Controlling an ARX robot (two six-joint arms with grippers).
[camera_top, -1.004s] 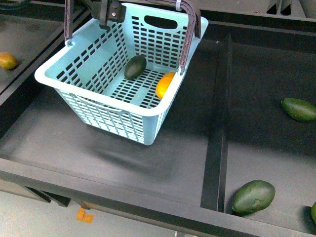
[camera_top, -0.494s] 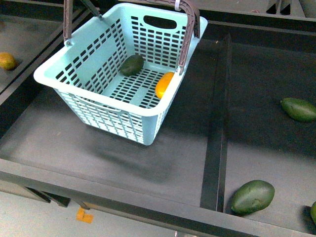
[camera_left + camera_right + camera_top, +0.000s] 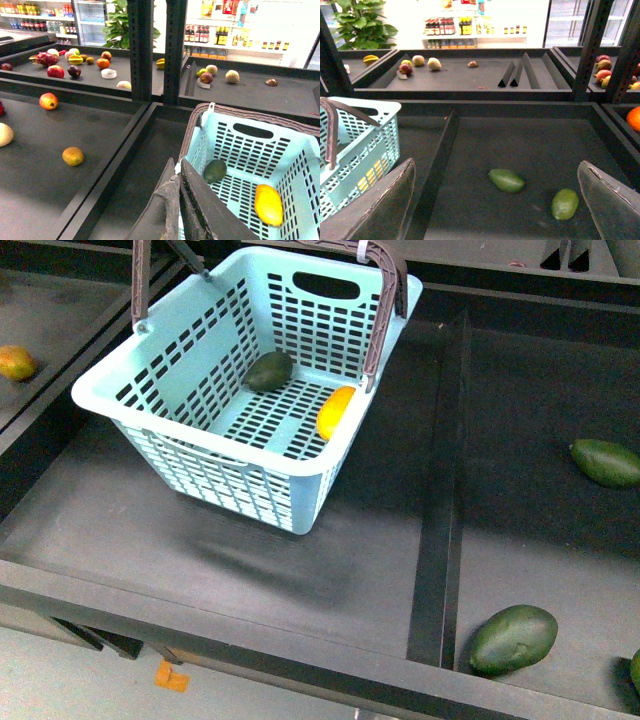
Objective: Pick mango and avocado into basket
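Note:
The teal basket (image 3: 230,470) stands on the dark shelf, its brown handles (image 3: 385,310) raised. Inside it lie the dark green avocado (image 3: 269,371) near the back wall and the yellow-orange mango (image 3: 335,412) against the right wall. In the left wrist view my left gripper (image 3: 177,166) is shut and empty, clear of the basket (image 3: 250,150), with the avocado (image 3: 215,171) and mango (image 3: 268,204) just beyond. My right gripper (image 3: 496,170) is open and empty over the neighbouring bin, with the basket (image 3: 365,145) off to one side.
Green fruits (image 3: 605,462) (image 3: 513,638) lie in the right bin beyond a raised black divider (image 3: 445,490). A yellow-orange fruit (image 3: 15,363) sits in the left bin. Shelves with mixed fruit stand further back (image 3: 75,65).
The basket has stayed in place. The avocado has rolled a little toward the back wall. The left gripper's body, seen at the top edge a second ago, has left the front view.

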